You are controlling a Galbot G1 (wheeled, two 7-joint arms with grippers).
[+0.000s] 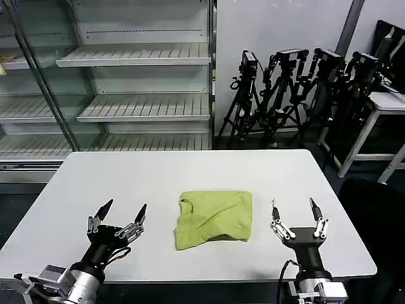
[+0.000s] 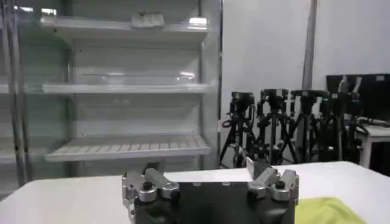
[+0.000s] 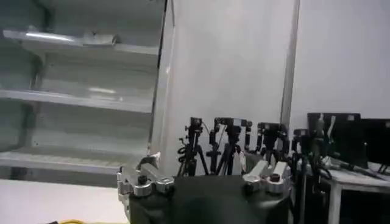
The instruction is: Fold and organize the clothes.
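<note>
The clothes point(image 1: 214, 218) are one lime yellow-green shirt, folded into a rough rectangle near the front middle of the white table point(image 1: 190, 174); a corner of this shirt point(image 2: 326, 211) shows in the left wrist view. My left gripper point(image 1: 125, 209) hovers open over the table to the left of the shirt, apart from it, with nothing between its fingers. To the right of the shirt, my right gripper point(image 1: 293, 206) also stands open and empty, clear of the fabric. Both sets of fingers point toward the far side of the table.
An empty glass-fronted shelving unit point(image 1: 126, 76) stands behind the table. Several black camera tripods point(image 1: 297, 88) cluster at the back right, next to a white side table point(image 1: 386, 104). The table's front edge lies close under both grippers.
</note>
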